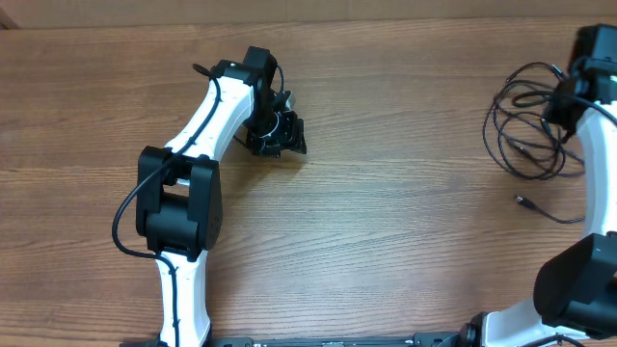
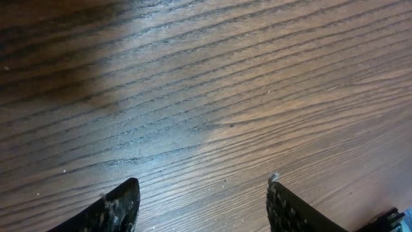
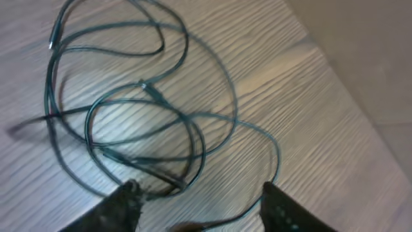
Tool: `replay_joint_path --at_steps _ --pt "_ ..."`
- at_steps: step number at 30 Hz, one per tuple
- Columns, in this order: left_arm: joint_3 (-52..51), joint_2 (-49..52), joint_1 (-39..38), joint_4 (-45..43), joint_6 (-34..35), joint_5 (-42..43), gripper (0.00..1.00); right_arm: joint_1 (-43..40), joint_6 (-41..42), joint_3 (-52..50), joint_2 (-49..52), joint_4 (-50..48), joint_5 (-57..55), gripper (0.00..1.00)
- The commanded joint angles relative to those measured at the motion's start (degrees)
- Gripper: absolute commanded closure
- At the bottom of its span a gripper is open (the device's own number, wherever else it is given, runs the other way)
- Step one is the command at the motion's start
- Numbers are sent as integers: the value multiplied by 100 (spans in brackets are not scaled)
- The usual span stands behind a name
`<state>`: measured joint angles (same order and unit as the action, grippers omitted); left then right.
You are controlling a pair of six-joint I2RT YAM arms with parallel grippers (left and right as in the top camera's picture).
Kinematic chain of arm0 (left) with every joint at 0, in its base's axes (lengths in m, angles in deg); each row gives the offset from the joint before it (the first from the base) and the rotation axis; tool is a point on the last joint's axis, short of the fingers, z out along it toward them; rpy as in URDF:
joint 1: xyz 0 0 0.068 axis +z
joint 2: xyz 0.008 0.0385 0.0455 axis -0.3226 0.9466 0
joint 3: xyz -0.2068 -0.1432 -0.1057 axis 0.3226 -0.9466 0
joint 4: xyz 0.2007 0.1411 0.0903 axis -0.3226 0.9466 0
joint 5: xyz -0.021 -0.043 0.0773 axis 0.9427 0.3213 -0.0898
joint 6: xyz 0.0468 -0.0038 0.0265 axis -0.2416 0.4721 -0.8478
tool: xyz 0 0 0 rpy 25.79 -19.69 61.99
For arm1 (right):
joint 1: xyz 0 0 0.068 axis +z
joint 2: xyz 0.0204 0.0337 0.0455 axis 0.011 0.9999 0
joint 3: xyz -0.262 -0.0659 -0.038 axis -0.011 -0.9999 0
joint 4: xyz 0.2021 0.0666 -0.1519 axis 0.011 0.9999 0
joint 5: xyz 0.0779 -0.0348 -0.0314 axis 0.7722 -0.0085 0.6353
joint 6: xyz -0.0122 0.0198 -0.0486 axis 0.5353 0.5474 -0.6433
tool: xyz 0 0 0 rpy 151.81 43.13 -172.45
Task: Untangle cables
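Note:
The cables are thin black cords lying in tangled loops at the table's far right, with one small plug end trailing toward the front. In the right wrist view the loops cross each other on the wood just ahead of my fingers. My right gripper is open above the tangle, with cords and a plug lying well below its fingers; it holds nothing. My left gripper is open and empty over bare wood, near the table's middle, well away from the cables.
The wooden table ends at its right edge close beside the tangle, with floor beyond. The white left arm stretches over the left half. The right arm stands along the right edge.

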<state>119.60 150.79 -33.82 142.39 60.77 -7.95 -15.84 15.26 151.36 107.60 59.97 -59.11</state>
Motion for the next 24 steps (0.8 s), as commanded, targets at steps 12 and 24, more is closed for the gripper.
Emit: replay_joint_path --at_steps 12,24 --pt "190 -175 -44 7 -2 -157 38 -52 24 35 -22 435 2745 4" --pt "1985 -391 107 1405 732 -2673 25 1207 -931 35 -22 291 3827 0"
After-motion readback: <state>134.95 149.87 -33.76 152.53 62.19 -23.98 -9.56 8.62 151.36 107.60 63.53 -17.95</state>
